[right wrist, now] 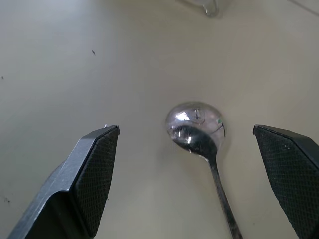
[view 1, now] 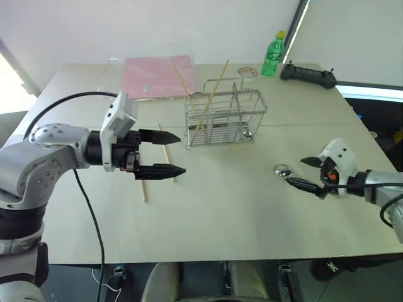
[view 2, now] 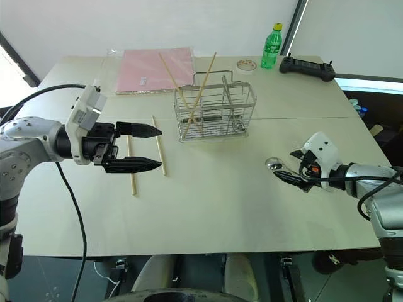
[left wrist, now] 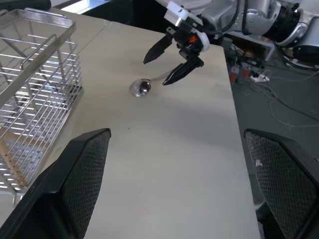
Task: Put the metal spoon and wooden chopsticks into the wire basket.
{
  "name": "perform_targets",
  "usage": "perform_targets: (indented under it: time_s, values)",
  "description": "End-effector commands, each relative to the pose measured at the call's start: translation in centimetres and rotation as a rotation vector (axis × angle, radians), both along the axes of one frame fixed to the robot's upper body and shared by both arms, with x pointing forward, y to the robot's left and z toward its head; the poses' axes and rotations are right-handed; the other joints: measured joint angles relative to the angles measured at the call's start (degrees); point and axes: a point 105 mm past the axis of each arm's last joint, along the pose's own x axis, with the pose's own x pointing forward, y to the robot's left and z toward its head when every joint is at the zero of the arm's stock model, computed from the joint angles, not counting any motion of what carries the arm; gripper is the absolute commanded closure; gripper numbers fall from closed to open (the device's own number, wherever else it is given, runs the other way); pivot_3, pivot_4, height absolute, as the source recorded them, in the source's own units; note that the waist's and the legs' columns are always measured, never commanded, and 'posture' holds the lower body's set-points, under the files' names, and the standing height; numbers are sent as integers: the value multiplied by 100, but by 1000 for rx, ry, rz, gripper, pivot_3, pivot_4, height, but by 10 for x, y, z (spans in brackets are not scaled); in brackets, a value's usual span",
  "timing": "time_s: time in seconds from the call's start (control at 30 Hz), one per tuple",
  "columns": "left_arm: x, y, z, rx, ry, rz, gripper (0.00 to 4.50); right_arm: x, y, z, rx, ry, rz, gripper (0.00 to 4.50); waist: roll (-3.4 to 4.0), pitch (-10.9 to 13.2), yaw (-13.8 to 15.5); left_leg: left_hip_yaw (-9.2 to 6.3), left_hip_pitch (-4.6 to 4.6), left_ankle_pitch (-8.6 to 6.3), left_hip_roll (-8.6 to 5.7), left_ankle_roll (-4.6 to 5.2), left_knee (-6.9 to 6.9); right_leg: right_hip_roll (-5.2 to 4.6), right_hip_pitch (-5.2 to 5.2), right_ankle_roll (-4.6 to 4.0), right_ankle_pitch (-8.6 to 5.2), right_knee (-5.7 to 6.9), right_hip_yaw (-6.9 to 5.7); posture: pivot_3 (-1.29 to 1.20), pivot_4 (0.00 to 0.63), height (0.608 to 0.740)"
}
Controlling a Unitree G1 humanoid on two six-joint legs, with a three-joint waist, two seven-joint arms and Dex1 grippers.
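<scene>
step: grasp metal spoon (right wrist: 197,130) near tabletop's right edge | right gripper (view 1: 311,172) wide open, empty, astride handle | tip: lower, pinch handle | left gripper (view 1: 165,153) wide open, empty

Pretty bright all round, daylight pouring in from the window strip at the upper right and blowing out the far left edge of my head views. The table (view 1: 252,207) looks washed and pale, shadows soft and faint. My spoon (right wrist: 195,127) catches sharp little glints up close. My own fingertips (right wrist: 94,174) go slightly soft at the bottom corners.
</scene>
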Motion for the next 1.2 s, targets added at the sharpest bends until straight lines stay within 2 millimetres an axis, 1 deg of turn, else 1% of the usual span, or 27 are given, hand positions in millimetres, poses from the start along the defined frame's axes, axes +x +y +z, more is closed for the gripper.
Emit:
perform_targets:
  time_s: [0.03,0.1,0.17,0.27,0.4,0.43,0.53,0.67,0.77,0.87,0.9,1.0,1.03,1.1,1.2]
  values:
    - [-7,-5,7,18,-35,-47,0,3,-3,1,-25,-16,1,89,0,0,-2,0,0,0,0,0,1,0,0,0,0,0,0,0,150,721]
    - [-10,-4,8,18,-25,-63,0,4,-16,-7,-64,0,-40,89,0,0,-1,-1,1,0,0,0,1,1,0,0,0,2,0,0,150,721]
    - [-11,-4,9,17,-21,-73,0,7,-24,-10,-77,0,-85,89,0,0,-1,0,1,0,0,0,2,2,1,0,0,2,1,0,150,721]
    - [-11,-4,9,18,-24,-71,0,12,-31,-15,-68,6,-136,89,0,0,-9,0,1,0,0,0,3,2,1,0,0,1,2,0,150,721]
    - [-11,-6,9,17,-27,-71,0,14,-32,-23,-59,21,-149,89,2,0,-20,-1,1,0,0,0,1,4,0,0,0,5,2,0,150,721]
    - [-10,-6,9,17,-30,-71,0,17,-32,-24,-39,18,-166,89,2,0,-26,-2,2,0,1,0,1,5,0,0,0,5,2,0,150,721]
    - [-9,-6,11,14,-39,-66,0,22,-27,-24,12,18,-183,89,2,0,-67,-2,3,0,2,0,3,8,2,0,1,5,4,0,150,721]
    - [-8,-7,13,6,-44,-57,0,24,-21,-27,12,21,-168,89,2,0,-118,-6,5,0,2,1,2,9,5,1,1,7,4,0,150,721]
    - [-7,-7,14,0,-51,-51,0,26,-20,-29,30,22,-179,802,2,0,-125,-6,5,0,2,1,2,9,5,1,1,6,5,0,150,721]
    - [-6,-8,15,-5,-57,-46,0,24,-17,-30,34,24,-165,2305,2,0,-125,-6,6,0,2,1,1,10,5,1,1,7,5,0,150,721]
    - [-5,-8,16,-7,-59,-45,0,24,-16,-30,35,24,-163,2875,2,0,-125,-6,6,0,2,0,1,10,6,1,1,7,5,0,150,721]
    - [-4,-8,17,-11,-61,-43,0,23,-15,-30,36,23,-162,4290,-1,-2,-124,-6,7,0,2,0,2,10,8,1,1,7,5,0,150,721]
    - [-4,-8,17,-13,-61,-42,0,23,-15,-30,36,23,-162,4410,-3,-3,-122,-8,9,0,2,0,2,11,10,1,1,6,5,0,150,721]
    - [-3,-9,18,-15,-64,-42,0,21,-13,-28,22,3,-153,4410,-3,-3,-118,-9,11,0,2,1,2,12,13,2,0,5,5,0,150,721]
    - [0,-9,19,-18,-71,-40,0,16,-6,-17,13,-47,-118,4410,-3,-2,-111,-11,9,0,2,1,2,12,13,2,0,6,5,0,150,721]
